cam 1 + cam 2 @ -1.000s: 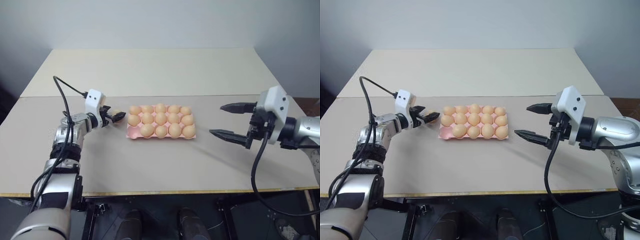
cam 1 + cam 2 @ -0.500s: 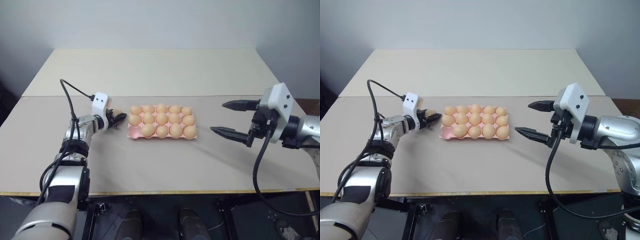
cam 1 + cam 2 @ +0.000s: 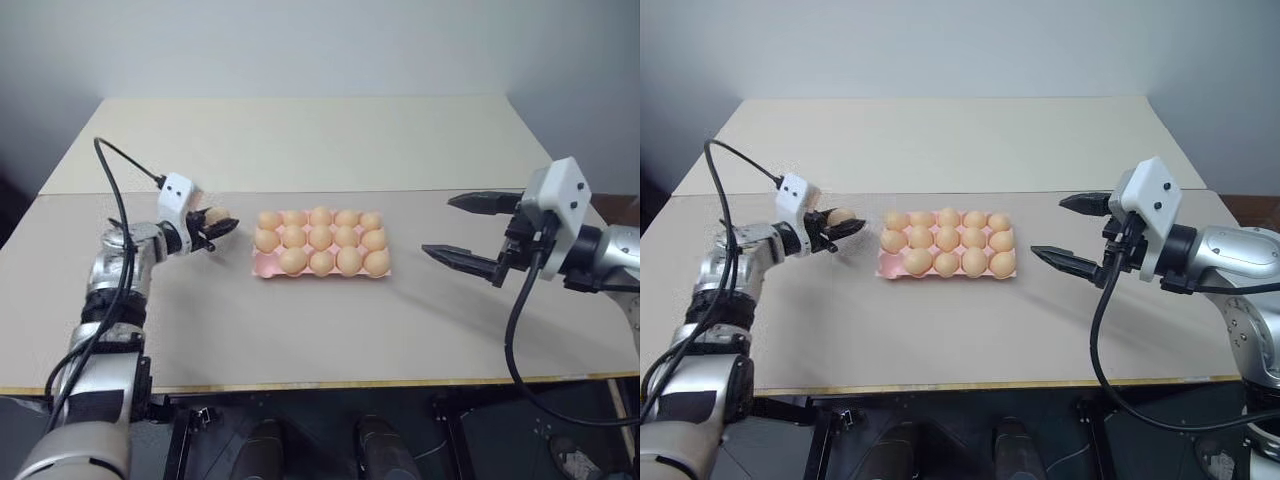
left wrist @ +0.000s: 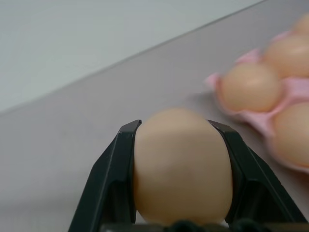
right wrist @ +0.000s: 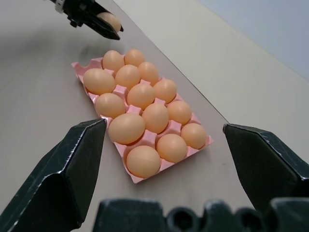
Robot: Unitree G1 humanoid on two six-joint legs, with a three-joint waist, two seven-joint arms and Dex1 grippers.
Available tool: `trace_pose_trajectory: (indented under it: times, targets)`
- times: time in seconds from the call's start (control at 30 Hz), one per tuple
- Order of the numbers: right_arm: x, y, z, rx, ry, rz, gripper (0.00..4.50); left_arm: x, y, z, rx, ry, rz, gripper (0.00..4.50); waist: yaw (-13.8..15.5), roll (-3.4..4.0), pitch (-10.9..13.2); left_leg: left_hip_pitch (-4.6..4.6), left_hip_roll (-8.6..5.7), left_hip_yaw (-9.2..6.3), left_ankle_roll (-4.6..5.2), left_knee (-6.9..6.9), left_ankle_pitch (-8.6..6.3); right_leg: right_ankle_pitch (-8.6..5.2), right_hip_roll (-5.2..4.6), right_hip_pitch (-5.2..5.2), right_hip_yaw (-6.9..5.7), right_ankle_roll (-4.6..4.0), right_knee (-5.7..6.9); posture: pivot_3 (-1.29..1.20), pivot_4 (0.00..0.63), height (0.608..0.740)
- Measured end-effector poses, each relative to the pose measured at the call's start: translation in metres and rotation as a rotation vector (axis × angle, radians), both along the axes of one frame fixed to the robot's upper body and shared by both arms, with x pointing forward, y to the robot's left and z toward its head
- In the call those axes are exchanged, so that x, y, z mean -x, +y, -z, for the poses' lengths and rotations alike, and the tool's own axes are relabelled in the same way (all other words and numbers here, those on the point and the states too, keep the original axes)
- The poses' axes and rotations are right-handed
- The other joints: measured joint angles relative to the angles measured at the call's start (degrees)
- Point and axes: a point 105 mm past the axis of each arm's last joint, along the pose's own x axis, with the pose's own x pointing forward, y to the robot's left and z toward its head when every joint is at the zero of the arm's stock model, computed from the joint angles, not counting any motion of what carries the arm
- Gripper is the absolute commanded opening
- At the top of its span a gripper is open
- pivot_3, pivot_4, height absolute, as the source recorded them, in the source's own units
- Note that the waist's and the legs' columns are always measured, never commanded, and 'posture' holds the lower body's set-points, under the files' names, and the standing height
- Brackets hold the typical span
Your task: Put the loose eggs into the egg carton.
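Left gripper [image 3: 214, 226] is clamping one egg [image 3: 215, 217] above the table [image 3: 300, 330], just off the egg carton [image 3: 322, 262]'s left end, while right gripper [image 3: 462, 229] is sitting wide open, holding nothing.

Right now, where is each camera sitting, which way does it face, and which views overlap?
Left and right eye views: on the head, looking forward and down at the table; both arms show, with the egg carton between them.
Left wrist view: along the left claw, shut on a loose egg, carton corner beyond.
Right wrist view: along the open right claw, towards the carton.
Shared: the right wrist view also catches the left claw with its egg.
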Motion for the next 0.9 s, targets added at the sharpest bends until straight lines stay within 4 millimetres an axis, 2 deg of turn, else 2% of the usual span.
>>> trace_pose_trajectory:
  times: [0.17,0.33,0.5,0.6,0.73,0.8,0.9]
  targets:
    - [-0.001,0.000,0.001,-0.011,-0.002,0.009,4.50,0.032,-0.034,0.002,0.027,0.049,0.220,1.79,0.19,0.00,0.00,0.05,0.00,0.00,-0.01,0.01,0.00,0.00,0.02,0.02,0.00,0.00,0.03,0.00,0.150,0.740]
    - [-0.001,0.001,0.002,-0.009,-0.002,0.012,4.50,0.037,-0.045,0.008,-0.003,0.071,0.264,1.79,0.21,0.00,0.00,0.05,0.00,0.00,0.00,0.01,0.00,0.00,0.03,0.02,0.00,0.00,0.02,0.00,0.150,0.740]
    - [0.000,0.001,0.002,-0.009,-0.001,0.014,4.50,0.036,-0.049,0.019,-0.030,0.123,0.301,3.45,0.21,0.00,0.00,0.05,0.00,0.00,0.00,0.01,0.00,0.00,0.03,0.02,0.00,0.00,0.01,0.00,0.150,0.740]
    - [0.000,0.000,0.002,-0.009,0.001,0.015,4.50,0.036,-0.052,0.019,-0.031,0.126,0.326,4.42,0.18,0.00,0.00,0.04,0.00,0.00,0.00,0.01,0.00,0.00,0.03,0.02,0.00,0.00,0.00,0.00,0.150,0.740]
    - [0.000,0.000,0.003,-0.009,0.005,0.017,4.50,0.035,-0.048,0.013,-0.030,0.101,0.314,4.47,0.15,0.00,0.00,0.05,0.01,0.00,0.00,0.01,0.00,0.00,0.03,0.02,0.00,0.00,0.01,0.00,0.150,0.740]
    - [0.000,0.000,0.003,-0.009,0.006,0.019,4.50,0.033,-0.038,0.005,-0.026,0.076,0.282,4.47,0.00,0.00,0.00,0.05,0.02,0.00,0.00,0.01,0.00,0.00,0.04,0.02,0.00,0.00,0.01,0.00,0.150,0.740]
    - [0.000,-0.001,0.004,-0.005,0.013,0.019,4.50,0.037,-0.016,-0.018,-0.007,0.014,0.245,4.47,-0.33,0.00,0.00,0.04,0.04,0.00,0.00,0.00,0.00,0.00,0.04,0.00,0.00,0.00,0.00,0.00,0.150,0.740]
